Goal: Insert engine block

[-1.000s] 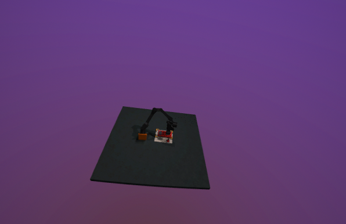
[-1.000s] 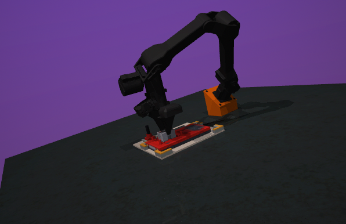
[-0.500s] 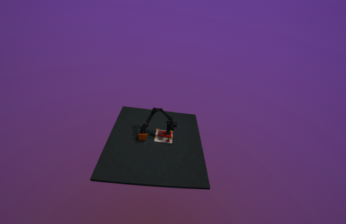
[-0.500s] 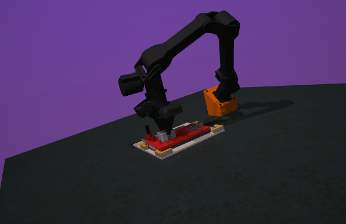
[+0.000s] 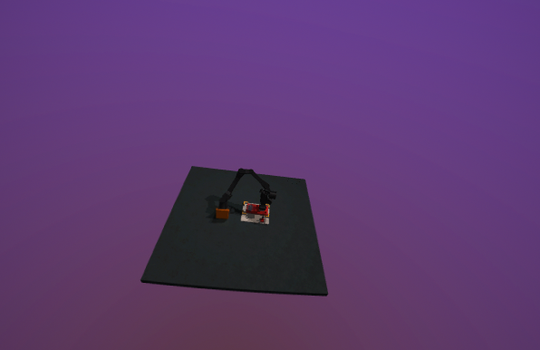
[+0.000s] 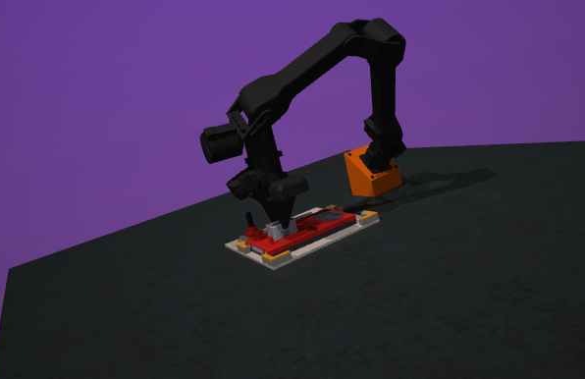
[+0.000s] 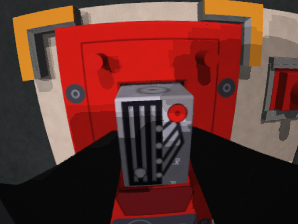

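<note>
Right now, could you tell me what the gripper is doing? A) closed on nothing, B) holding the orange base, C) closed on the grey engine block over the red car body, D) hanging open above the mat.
C: the gripper is closed on the grey engine block, right over the red car body.

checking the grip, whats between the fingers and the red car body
The grey engine block, clamped by the gripper directly over the red car body. The wrist view shows it; whether it is fully seated cannot be told.
</note>
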### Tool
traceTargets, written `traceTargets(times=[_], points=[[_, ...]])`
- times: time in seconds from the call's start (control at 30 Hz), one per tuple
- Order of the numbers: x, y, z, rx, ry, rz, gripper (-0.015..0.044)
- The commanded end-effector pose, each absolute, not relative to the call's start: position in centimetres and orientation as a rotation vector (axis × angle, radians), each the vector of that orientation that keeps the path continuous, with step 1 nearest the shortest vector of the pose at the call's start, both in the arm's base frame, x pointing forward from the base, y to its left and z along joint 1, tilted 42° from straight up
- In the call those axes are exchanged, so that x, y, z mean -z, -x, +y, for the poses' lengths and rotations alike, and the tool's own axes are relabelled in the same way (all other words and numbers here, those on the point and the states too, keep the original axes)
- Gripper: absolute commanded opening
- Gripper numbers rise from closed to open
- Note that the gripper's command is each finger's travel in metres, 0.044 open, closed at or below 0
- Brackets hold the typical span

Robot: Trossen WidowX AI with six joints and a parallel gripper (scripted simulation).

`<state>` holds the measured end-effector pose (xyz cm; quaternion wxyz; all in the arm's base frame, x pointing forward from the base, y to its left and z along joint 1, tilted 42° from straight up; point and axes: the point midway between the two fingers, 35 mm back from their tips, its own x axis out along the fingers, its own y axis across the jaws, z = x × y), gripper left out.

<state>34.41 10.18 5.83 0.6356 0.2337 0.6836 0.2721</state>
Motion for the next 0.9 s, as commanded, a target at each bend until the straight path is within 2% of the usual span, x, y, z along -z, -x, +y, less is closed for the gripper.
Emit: traceTargets(times=[0.0,0.1,0.47,0.87], points=[[-5.8,-34.4,10.2,-0.621,-0.541,1.562,0.0158],[-5.8,-34.4,10.2,-0.621,-0.541,1.562,0.0158],[-5.8,-34.4,10.2,-0.622,-0.534,1.562,0.0440],[-6.8,-34.5,9.2,-0.621,-0.540,1.563,0.0440]])
